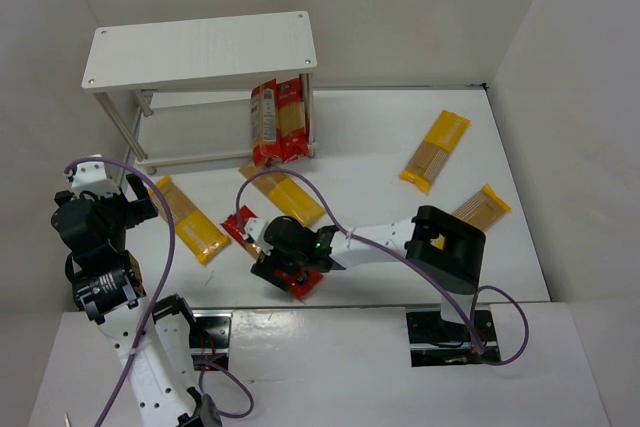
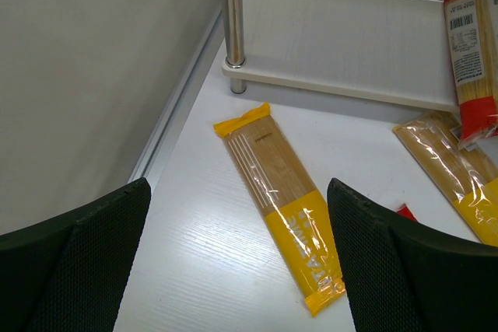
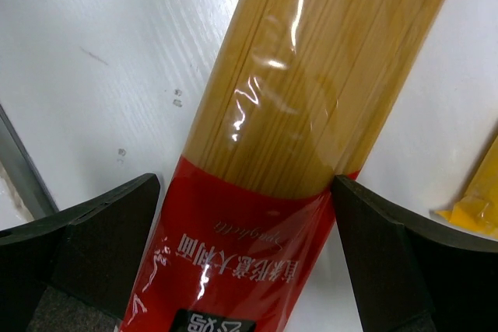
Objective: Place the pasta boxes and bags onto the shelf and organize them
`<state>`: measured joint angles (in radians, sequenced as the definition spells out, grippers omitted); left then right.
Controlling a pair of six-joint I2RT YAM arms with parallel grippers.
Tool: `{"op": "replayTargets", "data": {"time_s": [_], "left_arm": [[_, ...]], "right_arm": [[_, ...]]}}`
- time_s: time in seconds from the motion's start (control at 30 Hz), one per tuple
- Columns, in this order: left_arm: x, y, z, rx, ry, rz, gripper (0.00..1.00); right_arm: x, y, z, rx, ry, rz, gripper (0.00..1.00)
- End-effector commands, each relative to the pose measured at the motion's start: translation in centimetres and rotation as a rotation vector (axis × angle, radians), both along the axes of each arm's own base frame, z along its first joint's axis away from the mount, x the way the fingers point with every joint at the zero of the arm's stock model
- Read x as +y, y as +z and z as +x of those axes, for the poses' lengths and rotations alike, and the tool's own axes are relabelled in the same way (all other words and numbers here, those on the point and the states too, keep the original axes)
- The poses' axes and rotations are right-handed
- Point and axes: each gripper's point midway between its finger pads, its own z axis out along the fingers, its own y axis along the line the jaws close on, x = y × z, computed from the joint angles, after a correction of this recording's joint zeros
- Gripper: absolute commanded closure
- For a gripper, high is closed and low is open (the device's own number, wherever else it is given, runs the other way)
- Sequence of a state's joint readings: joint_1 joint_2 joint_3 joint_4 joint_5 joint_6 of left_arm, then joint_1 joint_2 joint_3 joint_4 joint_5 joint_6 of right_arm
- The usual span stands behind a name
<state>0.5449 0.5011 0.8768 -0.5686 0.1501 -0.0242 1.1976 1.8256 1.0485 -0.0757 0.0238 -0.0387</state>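
A red spaghetti pack [image 3: 296, 138] lies flat on the table, its ends showing in the top view [image 1: 240, 224]. My right gripper [image 1: 280, 252] is low over it, open, with the fingers either side of its red printed end [image 3: 245, 246]. The right finger is at the pack's edge and the left finger stands a little off it. My left gripper [image 1: 135, 197] is open and empty above a yellow pack [image 2: 280, 200] lying beside the shelf [image 1: 200, 47]. That pack also shows in the top view [image 1: 187, 218]. Two red packs [image 1: 278, 122] lean against the shelf's right end.
Another yellow pack [image 1: 288, 197] lies just beyond the right gripper. Two more yellow packs [image 1: 435, 150] [image 1: 480, 207] lie at the right. The shelf's lower board [image 2: 342, 44] and steel legs stand ahead of the left gripper. White walls enclose the table.
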Motion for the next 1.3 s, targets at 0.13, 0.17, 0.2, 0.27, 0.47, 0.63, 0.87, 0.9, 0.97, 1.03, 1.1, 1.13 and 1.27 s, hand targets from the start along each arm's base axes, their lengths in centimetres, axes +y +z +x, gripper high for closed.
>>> {"op": "replayTargets", "data": {"time_s": [0.13,0.17,0.2,0.27,0.47,0.63,0.87,0.9,0.97,1.03,1.1,1.13,1.27], "left_arm": [[0.6,0.4,0.0,-0.012,0.019,0.026,0.0],[0.6,0.4,0.0,-0.012,0.019,0.026,0.0],[0.7,0.2,0.2,-0.004,0.019,0.021,0.0],[0.7,0.2,0.2,-0.004,0.019,0.021,0.0],[0.7,0.2,0.2,-0.004,0.019,0.021,0.0],[0.7,0.2,0.2,-0.004,0.019,0.021,0.0],[0.7,0.2,0.2,-0.004,0.019,0.021,0.0],[0.7,0.2,0.2,-0.004,0.019,0.021,0.0],[0.7,0.2,0.2,-0.004,0.019,0.021,0.0],[0.7,0.2,0.2,-0.004,0.019,0.021,0.0],[0.7,0.2,0.2,-0.004,0.019,0.021,0.0],[0.7,0.2,0.2,-0.004,0.019,0.021,0.0],[0.7,0.2,0.2,-0.004,0.019,0.021,0.0]], "right_arm": [[-3.3,-6.0,1.7,0.072,-0.151,-0.102,0.0],[-3.8,-6.3,2.4,0.065,-0.183,-0.113,0.0],[-3.8,-6.3,2.6,0.058,-0.189,-0.116,0.0],[-4.9,-6.9,3.1,0.036,-0.218,-0.132,0.0],[-4.5,-5.9,4.0,0.002,-0.268,-0.085,0.0],[-4.4,-3.6,4.9,-0.057,-0.287,-0.031,0.0],[-4.5,-4.0,5.6,-0.09,-0.302,-0.04,0.0],[-4.7,-4.6,5.5,-0.086,-0.301,-0.053,0.0],[-4.4,-4.9,5.5,-0.081,-0.285,-0.059,0.0],[-4.6,-5.8,5.2,-0.07,-0.267,-0.081,0.0],[-4.2,-6.1,4.9,-0.057,-0.245,-0.081,0.0],[-3.7,-5.7,5.0,-0.06,-0.23,-0.07,0.0],[-4.0,-7.4,4.0,-0.013,-0.182,-0.121,0.0]]}}
